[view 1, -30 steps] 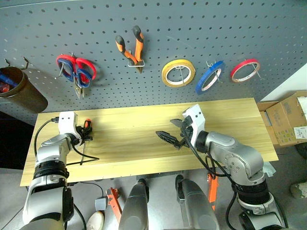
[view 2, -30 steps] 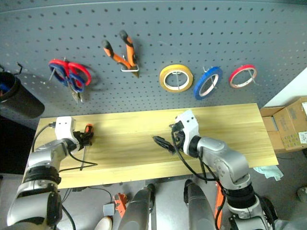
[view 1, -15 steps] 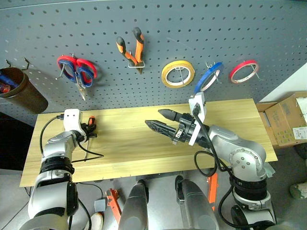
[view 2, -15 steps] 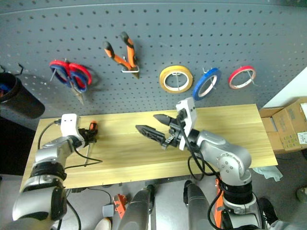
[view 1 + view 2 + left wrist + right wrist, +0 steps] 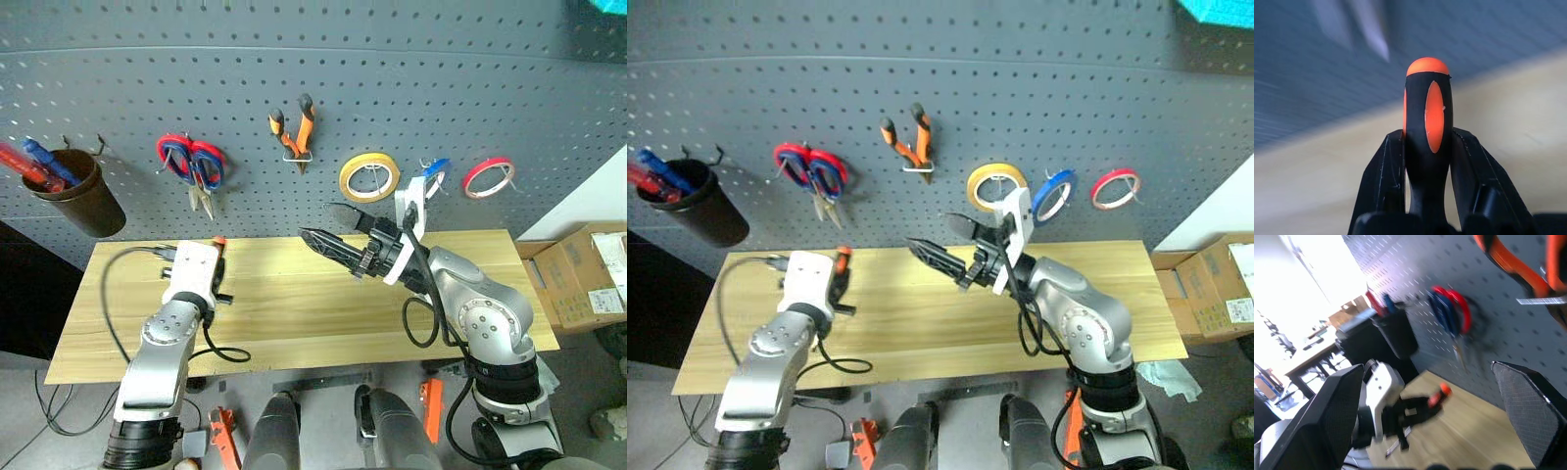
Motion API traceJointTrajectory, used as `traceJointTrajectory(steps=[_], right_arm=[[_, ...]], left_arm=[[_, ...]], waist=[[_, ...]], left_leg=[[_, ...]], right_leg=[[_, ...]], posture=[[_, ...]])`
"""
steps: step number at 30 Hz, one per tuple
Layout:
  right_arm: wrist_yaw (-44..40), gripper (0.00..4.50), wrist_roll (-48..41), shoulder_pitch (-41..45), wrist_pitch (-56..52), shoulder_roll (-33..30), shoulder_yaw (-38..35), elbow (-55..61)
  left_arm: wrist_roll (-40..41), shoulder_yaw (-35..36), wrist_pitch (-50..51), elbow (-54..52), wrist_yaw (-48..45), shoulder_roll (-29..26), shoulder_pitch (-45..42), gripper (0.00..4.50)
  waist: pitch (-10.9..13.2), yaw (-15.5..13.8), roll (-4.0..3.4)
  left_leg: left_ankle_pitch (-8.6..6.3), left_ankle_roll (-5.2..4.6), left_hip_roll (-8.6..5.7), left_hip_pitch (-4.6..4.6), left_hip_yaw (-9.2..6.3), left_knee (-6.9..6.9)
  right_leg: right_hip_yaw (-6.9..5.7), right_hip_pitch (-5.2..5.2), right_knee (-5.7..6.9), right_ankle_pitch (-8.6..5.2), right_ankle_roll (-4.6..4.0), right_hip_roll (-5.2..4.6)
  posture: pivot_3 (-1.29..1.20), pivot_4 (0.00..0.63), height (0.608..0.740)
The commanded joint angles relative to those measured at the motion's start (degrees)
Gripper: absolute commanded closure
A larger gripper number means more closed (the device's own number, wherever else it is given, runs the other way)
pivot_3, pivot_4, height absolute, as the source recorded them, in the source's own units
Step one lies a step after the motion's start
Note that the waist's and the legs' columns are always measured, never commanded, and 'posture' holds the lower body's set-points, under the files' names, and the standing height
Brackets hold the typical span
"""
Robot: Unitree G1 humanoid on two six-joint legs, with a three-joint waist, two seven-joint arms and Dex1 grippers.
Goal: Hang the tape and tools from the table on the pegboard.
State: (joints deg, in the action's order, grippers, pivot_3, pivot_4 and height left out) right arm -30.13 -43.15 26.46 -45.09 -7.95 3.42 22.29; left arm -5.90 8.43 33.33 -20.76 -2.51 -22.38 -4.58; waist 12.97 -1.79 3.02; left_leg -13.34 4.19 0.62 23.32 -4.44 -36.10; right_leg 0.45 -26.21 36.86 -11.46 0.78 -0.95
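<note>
Left wrist view: left gripper [image 5: 1426, 147] pinches the screwdriver [image 5: 1427, 142], black handle with orange oval inlay and orange cap, above the table [image 5: 294, 313]. Right gripper [image 5: 328, 227] spread wide, empty.

Both eye views look forward and down from the head onto the pale-yellow wood plank table [image 5: 294, 313] and the dark grey perforated pegboard [image 5: 294, 88], sharing the whole scene. The left wrist view sits very close behind the orange-and-black screwdriver handle [image 5: 1428, 132]. The right wrist view faces across the table toward the left hand [image 5: 1400, 418].
</note>
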Motion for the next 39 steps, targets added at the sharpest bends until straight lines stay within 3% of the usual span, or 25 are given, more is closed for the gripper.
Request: traceJointTrajectory(steps=[1, 5, 9, 15, 20, 26, 32, 39], right_arm=[[-1.6, 0.00, -3.0, 0.4, 0.9, 0.5, -0.5, 1.5], [-3.0, 0.00, -4.2, 1.6, 1.2, 0.9, -0.6, -0.5], [-4.1, 0.00, -3.1, 4.7, 3.5, 2.6, 0.2, -4.3], [-5.2, 0.00, -0.1, 9.2, 7.8, 4.8, 1.0, -9.8], [-5.2, 0.00, 2.7, 11.5, 11.4, 6.2, 0.9, -12.6], [-4.9, 0.00, 4.3, 11.6, 13.2, 6.6, 0.8, -13.3], [-4.0, 0.00, 5.0, 11.2, 13.4, 6.5, 0.6, -12.8], [-3.1, 0.00, 4.9, 10.2, 12.9, 5.4, 0.0, -11.5]], left_arm=[[-4.7, 3.1, -2.9, -6.4, 4.4, -0.1, 3.1, 3.59], [-8.4, 6.6, -6.5, -12.3, 8.5, 0.9, 6.8, 3.59], [-8.3, 9.1, -8.2, -7.9, 10.0, -0.9, -2.7, 3.59], [-2.7, 10.3, -12.5, 10.3, 6.0, -5.5, -22.3, 3.59], [5.0, 11.5, -17.3, 30.7, 0.8, -7.6, -39.2, 3.59], [8.2, 11.1, -24.8, 50.4, -0.8, -8.2, -52.9, 3.59], [8.0, 10.1, -32.9, 64.5, -1.4, -10.0, -58.3, 3.59], [9.0, 10.3, -36.0, 69.9, -0.6, -10.6, -56.6, 3.59]], waist=[[-0.6, -0.1, -0.14], [-2.1, -0.6, -0.11], [-2.9, -3.0, 0.05], [-5.1, -5.0, -0.12], [-5.4, -5.9, 0.12], [-5.6, -5.9, 0.16], [-5.6, -5.6, 0.15], [-5.6, -5.3, 0.17]], left_leg=[[0.00, -0.01, -0.01, -0.23, 0.00, 0.01], [-0.02, -0.04, 0.08, -1.03, 0.04, 0.02], [0.09, -0.20, 0.21, -1.24, 0.03, 0.00], [0.17, -0.30, 0.33, -1.54, -0.01, -0.01], [0.18, -0.28, 0.33, -1.57, -0.05, -0.02], [0.16, -0.23, 0.32, -1.53, -0.05, 0.01], [0.16, -0.23, 0.32, -1.58, -0.05, 0.00], [0.18, -0.22, 0.33, -1.58, -0.05, -0.03]], right_leg=[[-0.02, 0.22, -0.04, -0.15, 0.22, 0.12], [0.02, 1.05, -0.19, -0.20, 0.11, 0.34], [-0.05, 1.19, -0.08, -0.08, -0.21, 0.53], [-0.24, 1.60, -0.10, 0.02, -0.29, 0.67], [-0.30, 1.68, -0.11, 0.04, -0.26, 0.67], [-0.27, 1.67, -0.10, 0.05, -0.27, 0.66], [-0.27, 1.67, 0.00, 0.05, -0.28, 0.66], [-0.23, 1.67, 0.04, 0.14, -0.42, 0.67]], posture=[[0.26, 0.062, 0.740], [0.29, 0.047, 0.740], [0.32, 0.028, 0.740], [0.32, 0.012, 0.740], [0.30, 0.008, 0.740], [0.28, 0.005, 0.740], [0.25, 0.007, 0.740], [0.22, 0.016, 0.740]])
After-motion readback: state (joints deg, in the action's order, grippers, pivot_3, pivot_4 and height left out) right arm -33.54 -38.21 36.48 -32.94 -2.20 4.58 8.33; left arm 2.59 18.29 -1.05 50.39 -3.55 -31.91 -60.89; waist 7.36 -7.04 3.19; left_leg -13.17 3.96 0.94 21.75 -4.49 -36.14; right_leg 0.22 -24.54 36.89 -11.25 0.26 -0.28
